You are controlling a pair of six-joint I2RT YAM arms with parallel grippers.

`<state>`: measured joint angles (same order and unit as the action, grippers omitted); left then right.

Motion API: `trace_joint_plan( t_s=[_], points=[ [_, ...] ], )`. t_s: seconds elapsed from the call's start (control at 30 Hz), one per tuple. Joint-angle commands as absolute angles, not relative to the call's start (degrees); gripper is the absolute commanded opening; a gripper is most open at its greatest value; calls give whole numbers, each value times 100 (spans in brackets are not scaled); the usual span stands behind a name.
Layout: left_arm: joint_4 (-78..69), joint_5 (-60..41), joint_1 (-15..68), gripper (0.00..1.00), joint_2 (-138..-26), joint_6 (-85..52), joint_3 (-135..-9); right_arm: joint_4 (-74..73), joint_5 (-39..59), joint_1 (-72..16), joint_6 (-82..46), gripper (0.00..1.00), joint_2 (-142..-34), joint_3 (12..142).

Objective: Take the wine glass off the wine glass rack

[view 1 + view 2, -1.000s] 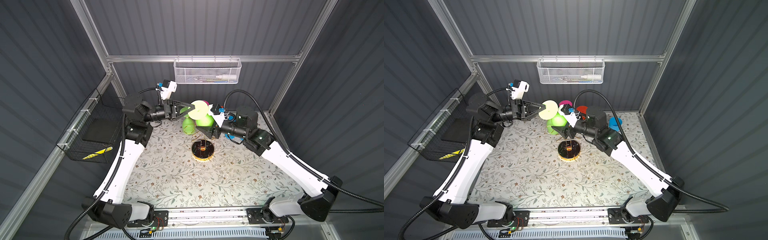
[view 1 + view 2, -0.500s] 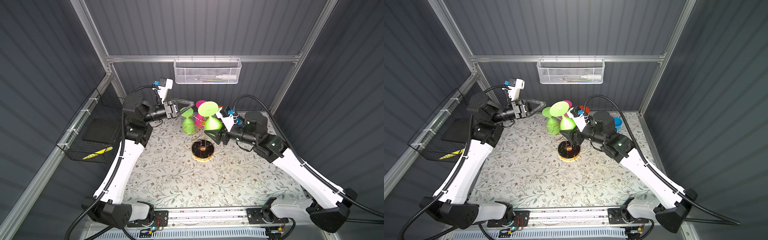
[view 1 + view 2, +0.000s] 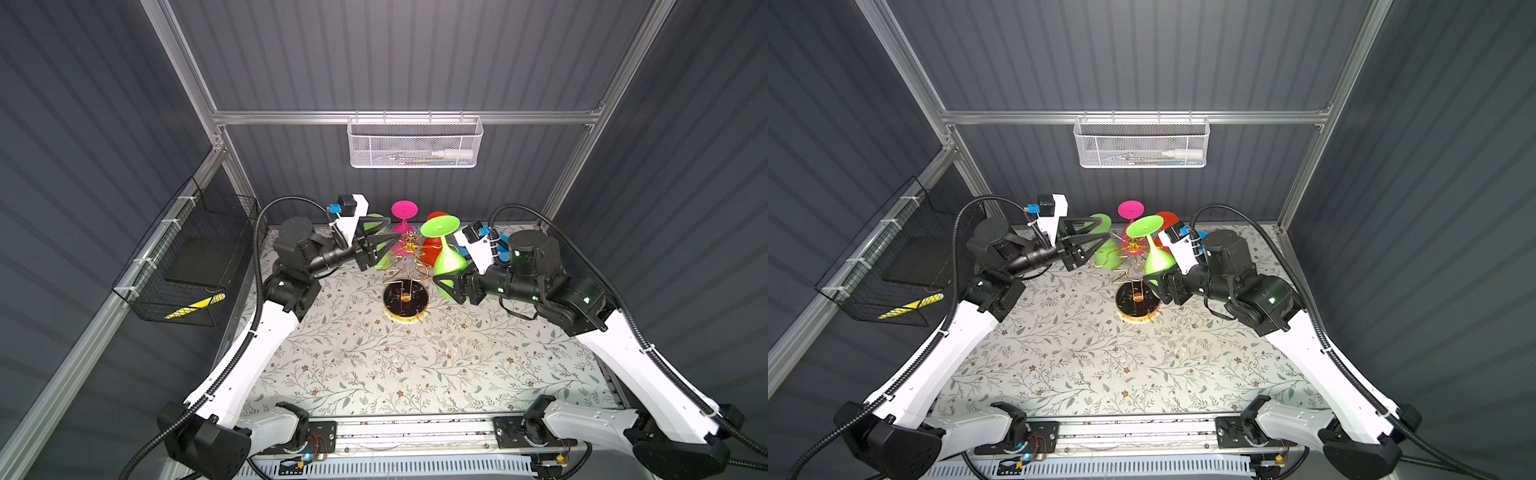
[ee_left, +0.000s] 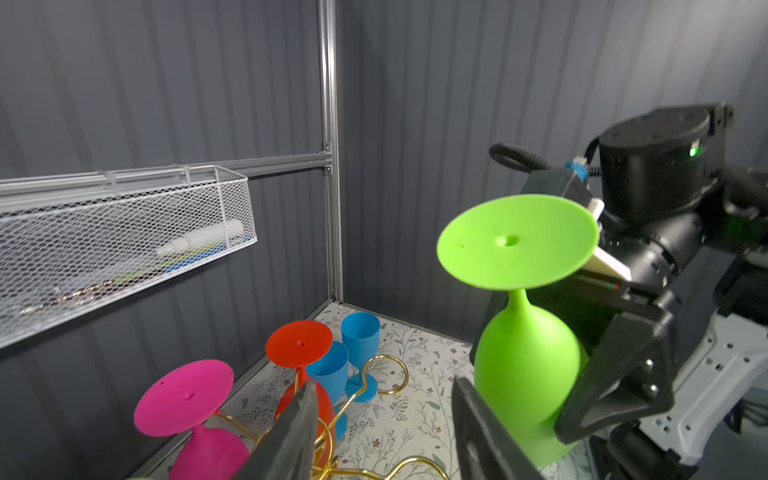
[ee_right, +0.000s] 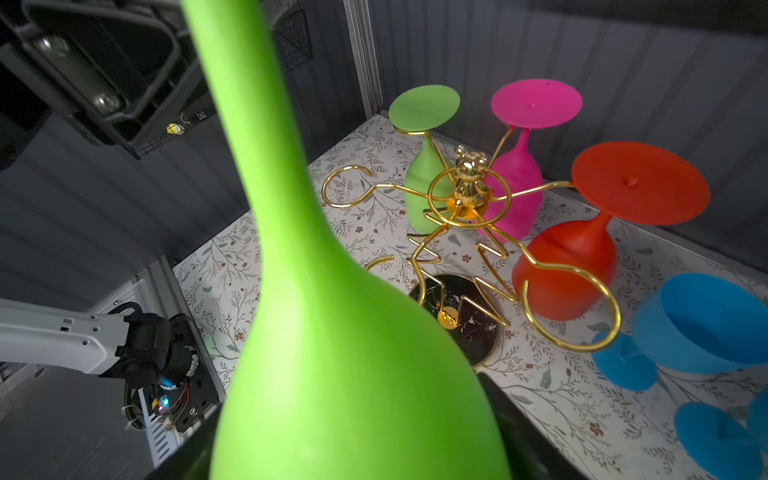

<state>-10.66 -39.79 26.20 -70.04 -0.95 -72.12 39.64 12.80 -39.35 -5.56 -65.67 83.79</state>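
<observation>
over the middle of the surface (image 3: 374,365), just beside the wine glass rack (image 3: 409,272) and apart from it, the green wine glass (image 3: 446,259) was foot up, its bowl pinched by the right pincer (image 3: 451,286). the right wrist view cut off its foot and rim. the left pincer (image 4: 384,399) stood spread, holding nothing.

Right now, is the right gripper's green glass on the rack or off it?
Off. The green glass sits foot-up in the right gripper, stem clear of the rack.
</observation>
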Motion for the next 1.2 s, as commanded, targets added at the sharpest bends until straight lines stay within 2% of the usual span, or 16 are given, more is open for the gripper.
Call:
trace_joint_plan(
  t_s=[0.0, 0.3, 0.63, 1.03, 1.17],
  points=[
    [-1605, -3624, 2787, 54, -7002, 1323, -7259, 4430, 1330, -3913, -714, 53, -6639, 8645],
    [-1446, -3500, 3239, 54, -7268, 2476, -7413, 4491, 1550, -3911, -800, 51, -6898, 8739],
    [-1456, -3482, 3419, 54, -7339, 2726, -7427, 4330, 1869, -3914, -903, 49, -7109, 8719],
    [-1476, -3387, 3471, 37, -7442, 2706, -7461, 4265, 2109, -3919, -1029, 49, -7137, 8609],
    [-1470, -3315, 3479, 25, -7462, 2652, -7503, 4281, 2092, -3915, -1046, 52, -7119, 8588]
  ],
)
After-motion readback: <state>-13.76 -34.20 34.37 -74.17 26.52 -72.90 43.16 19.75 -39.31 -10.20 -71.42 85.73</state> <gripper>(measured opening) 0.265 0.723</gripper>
